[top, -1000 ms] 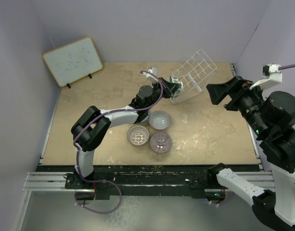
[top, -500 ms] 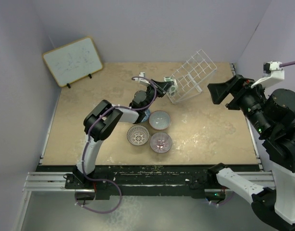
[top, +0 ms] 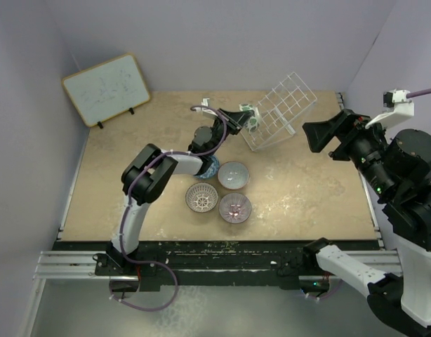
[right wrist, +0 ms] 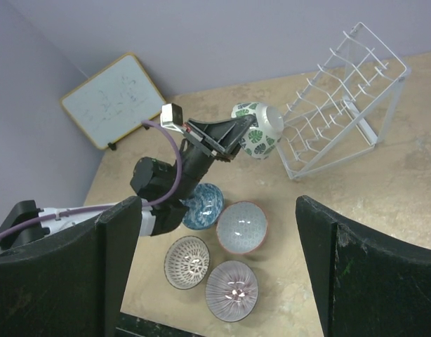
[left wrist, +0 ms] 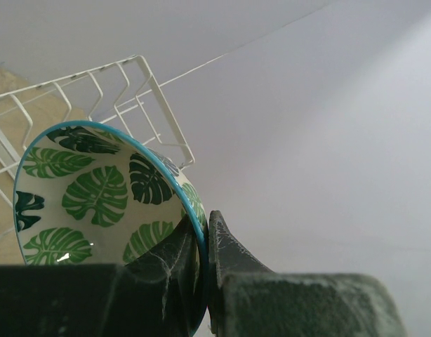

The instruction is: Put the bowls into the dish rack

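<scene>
My left gripper [top: 245,119] [left wrist: 203,235] is shut on the rim of the green-and-white leaf bowl [left wrist: 96,189] [right wrist: 259,130] [top: 250,116] and holds it tilted in the air beside the left end of the white wire dish rack [top: 280,110] [left wrist: 121,91] [right wrist: 342,105]. On the table lie the blue bowl [right wrist: 203,205] [top: 208,167], the pale grey-white bowl [top: 233,175] [right wrist: 243,227], the brown-white lattice bowl [top: 201,197] [right wrist: 187,262] and the pinkish-purple bowl [top: 235,208] [right wrist: 232,289]. My right gripper [top: 317,137] [right wrist: 215,260] is open and empty, high at the right.
A wood-framed whiteboard [top: 107,88] [right wrist: 117,98] leans at the back left. Purple walls close in the table at the back and sides. The left arm [top: 159,172] stretches over the table, partly covering the blue bowl.
My left gripper has carried the green-and-white bowl back along the rack's left end. The right arm has barely moved.
</scene>
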{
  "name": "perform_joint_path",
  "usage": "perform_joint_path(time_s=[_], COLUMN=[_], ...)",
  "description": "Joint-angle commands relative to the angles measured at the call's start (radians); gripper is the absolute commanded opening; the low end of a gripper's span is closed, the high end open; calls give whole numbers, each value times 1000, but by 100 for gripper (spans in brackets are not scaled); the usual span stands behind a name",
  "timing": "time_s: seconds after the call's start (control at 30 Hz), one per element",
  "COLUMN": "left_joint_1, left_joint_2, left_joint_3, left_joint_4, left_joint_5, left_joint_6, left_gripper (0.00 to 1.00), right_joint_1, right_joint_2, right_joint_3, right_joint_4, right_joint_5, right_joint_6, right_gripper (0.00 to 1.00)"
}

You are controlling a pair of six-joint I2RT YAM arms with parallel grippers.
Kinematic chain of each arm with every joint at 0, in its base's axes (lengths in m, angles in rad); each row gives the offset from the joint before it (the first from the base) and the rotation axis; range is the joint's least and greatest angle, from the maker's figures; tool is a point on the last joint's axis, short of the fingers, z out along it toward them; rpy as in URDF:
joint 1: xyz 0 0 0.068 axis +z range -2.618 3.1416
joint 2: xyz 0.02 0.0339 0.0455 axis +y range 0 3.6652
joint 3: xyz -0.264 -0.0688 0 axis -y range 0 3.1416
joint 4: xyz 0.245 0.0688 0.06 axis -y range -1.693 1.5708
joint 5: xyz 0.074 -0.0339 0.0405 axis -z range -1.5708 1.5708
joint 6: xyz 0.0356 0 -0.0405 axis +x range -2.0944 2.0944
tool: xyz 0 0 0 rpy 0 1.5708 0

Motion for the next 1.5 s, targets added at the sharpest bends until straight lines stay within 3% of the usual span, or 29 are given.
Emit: perform_joint_path(time_s=[0.0,0.13,0.53,0.87,1.23,1.47], left_joint_1=[36,49,43,2,-58,-70], left_joint_2=[-5,40,62,112,85,185], left_joint_3=[74,115,114,170,188,256], left_joint_4=[27,23,70,96,-19,68], left_joint_5=[94,155,113,-41,-247,-298], left_joint_6=[-19,-65,-82,-167,-178,-256], left_gripper=[0,0,0,0,0,0], right_joint_1=[-4,-4,-4,-4,-4,-4], right_joint_2=[5,3,6,13,11,13], right_joint_3=[-11,-22,-25,-18,-7,-6], right_joint_4=[26,37,40,34,18,16], right_joint_5=[-1,-3,-8,-15,-15,-20], right_joint_6=[-18,-16,-11,-22,-52,-66], right_gripper=[93,93,93,93,94,94])
